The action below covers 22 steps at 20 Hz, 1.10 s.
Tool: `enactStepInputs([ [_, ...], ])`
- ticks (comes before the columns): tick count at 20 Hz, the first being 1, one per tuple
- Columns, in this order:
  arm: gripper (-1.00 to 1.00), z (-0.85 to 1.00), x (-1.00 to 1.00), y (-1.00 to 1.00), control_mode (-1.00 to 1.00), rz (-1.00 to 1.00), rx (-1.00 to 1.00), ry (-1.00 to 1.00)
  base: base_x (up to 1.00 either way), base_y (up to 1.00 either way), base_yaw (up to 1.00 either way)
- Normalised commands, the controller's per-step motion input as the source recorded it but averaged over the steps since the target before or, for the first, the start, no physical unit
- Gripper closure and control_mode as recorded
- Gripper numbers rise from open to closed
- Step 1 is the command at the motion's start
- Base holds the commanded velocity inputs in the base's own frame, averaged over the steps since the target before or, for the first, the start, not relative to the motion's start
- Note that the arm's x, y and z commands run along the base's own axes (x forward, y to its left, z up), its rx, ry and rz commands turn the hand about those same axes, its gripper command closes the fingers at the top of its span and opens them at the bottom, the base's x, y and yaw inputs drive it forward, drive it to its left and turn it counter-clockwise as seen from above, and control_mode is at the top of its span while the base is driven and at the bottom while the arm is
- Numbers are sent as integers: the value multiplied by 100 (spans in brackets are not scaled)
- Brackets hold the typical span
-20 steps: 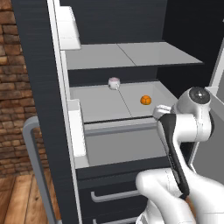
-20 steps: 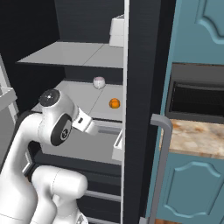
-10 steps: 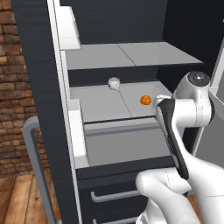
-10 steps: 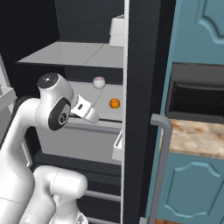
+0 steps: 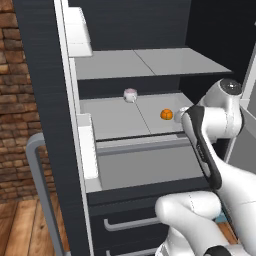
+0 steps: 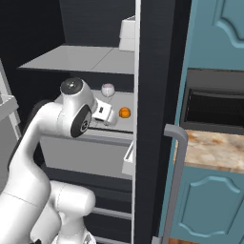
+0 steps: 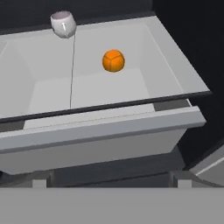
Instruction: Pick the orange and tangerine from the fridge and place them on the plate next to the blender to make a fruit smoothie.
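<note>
on the lower grey shelf of the fridge (image 5: 45,100), an orange fruit (image 5: 166,114) is sitting on the right half of the shelf, toward the front and well apart from a small pale rounded cup (image 5: 130,94) that is standing near the back by the seam between the two shelf panels. whether this fruit is the orange or the tangerine is not something the pictures are telling. in the right base view the same fruit (image 6: 124,112) is lying just beyond the white hand of the arm, with the cup (image 6: 108,89) behind and to its left. the gripper (image 6: 113,119) is pointing into the fridge at shelf height, near the fruit but not touching it; its fingers are hidden behind the hand in both base views, and in the hand view the two dark tips are sitting wide apart at the bottom corners with nothing between them, so the jaws are standing open and holding nothing. in the hand view the fruit (image 7: 113,60) is resting on the pale shelf floor above the dark front lip, right of the thin seam, and the cup (image 7: 63,23) is tilting at the upper left. a white door bin (image 5: 88,145) is hanging on the open door at the left, beside a grey bar handle (image 5: 42,185). to the right of the fridge, teal cabinets (image 6: 214,28) are framing a dark oven opening over a speckled counter (image 6: 214,150).
</note>
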Motion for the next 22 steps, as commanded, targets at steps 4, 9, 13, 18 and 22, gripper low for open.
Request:
enactStepInputs([
  [4,-100,-10,60,0,-100,0,-1,0,0,0,0],
  [9,-100,-26,71,0,-100,-2,0,1,0,0,0],
  [13,-100,-36,53,-4,-100,-1,0,3,0,0,0],
  [18,-100,-36,47,-5,-100,0,0,3,0,0,0],
  [22,-100,-19,48,-12,-100,0,0,6,0,0,0],
])
